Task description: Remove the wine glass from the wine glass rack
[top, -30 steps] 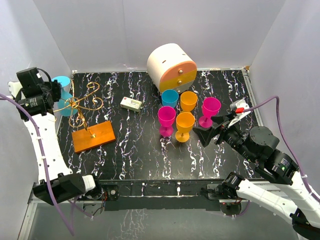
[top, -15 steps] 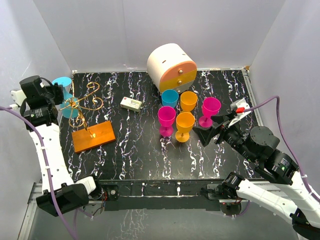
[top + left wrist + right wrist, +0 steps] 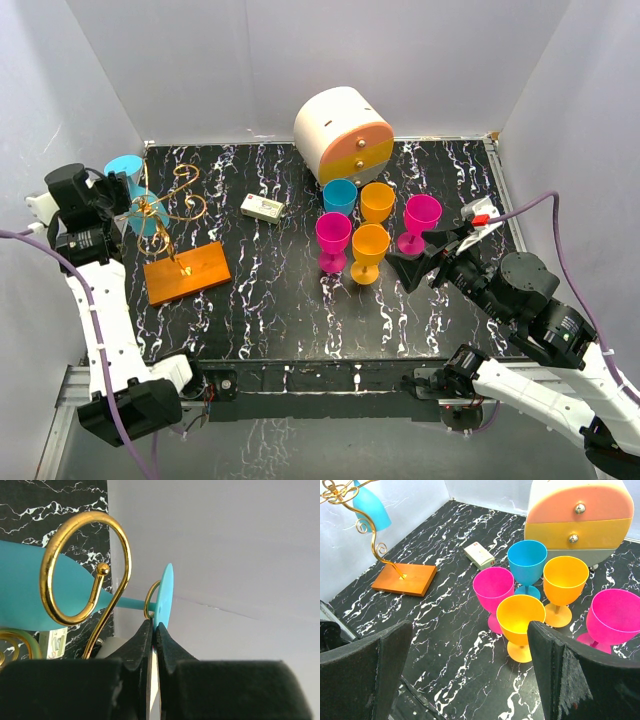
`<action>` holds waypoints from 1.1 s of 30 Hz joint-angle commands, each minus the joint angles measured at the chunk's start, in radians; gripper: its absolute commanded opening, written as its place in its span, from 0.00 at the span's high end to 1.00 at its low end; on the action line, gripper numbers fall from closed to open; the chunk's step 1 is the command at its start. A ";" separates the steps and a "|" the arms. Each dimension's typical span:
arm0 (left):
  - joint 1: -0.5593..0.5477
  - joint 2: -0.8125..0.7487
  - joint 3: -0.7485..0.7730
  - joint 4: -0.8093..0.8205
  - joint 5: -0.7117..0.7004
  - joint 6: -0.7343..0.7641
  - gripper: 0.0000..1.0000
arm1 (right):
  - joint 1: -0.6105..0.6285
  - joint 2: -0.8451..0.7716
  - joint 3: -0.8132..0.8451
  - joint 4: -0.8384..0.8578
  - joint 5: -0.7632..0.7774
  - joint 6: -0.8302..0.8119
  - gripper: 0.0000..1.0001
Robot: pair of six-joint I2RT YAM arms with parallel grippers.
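The turquoise plastic wine glass hung on the golden-wire, orange-based wine glass rack at the left rear of the bench. Left wrist: the left claw pinched its foot rim. Right wrist: the right claw gaped.

A robotics lab test cell: plain pale wall panels box in a black marble-patterned tabletop. Two robot arms are bolted at its near edge, with purple cables trailing. The props are bright plastic goblets and a toy-like round drawer cabinet.
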 commanded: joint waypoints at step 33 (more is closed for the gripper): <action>0.014 0.018 -0.012 0.204 0.155 -0.035 1.00 | 0.006 0.017 0.059 0.059 0.006 -0.011 0.02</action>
